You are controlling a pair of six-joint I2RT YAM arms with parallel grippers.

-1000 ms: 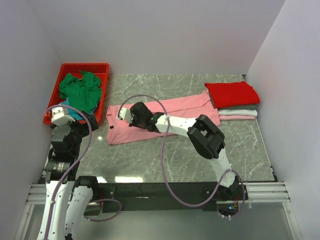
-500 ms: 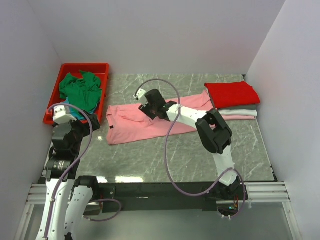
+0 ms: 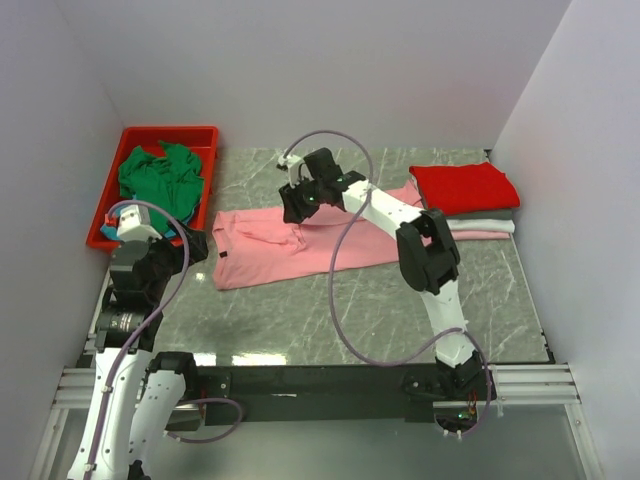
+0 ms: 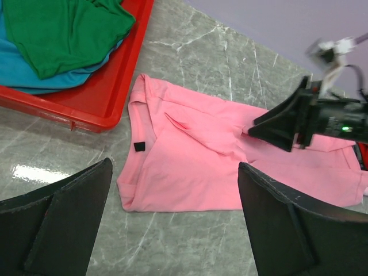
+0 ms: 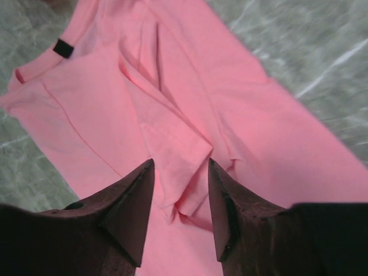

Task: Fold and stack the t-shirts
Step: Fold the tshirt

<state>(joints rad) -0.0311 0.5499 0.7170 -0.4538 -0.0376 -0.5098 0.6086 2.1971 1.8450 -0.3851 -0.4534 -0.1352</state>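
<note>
A salmon pink t-shirt lies spread on the marble table, its dark neck label at the left end and a sleeve folded onto the body. My right gripper hovers above that folded sleeve, jaws open with nothing between them. The left gripper stands wide open near the shirt's left end, over bare table, not touching it. Green and teal t-shirts lie crumpled in the red bin. A folded red t-shirt tops a stack of pale ones.
The red plastic bin sits at the back left against the wall. The folded stack occupies the back right corner. White walls close in three sides. The right arm reaches across the pink shirt's right part.
The right gripper let go of the pink cloth, opened, and drew back and to the right above the shirt. The sleeve now lies folded on the body. The left gripper edged slightly right.
</note>
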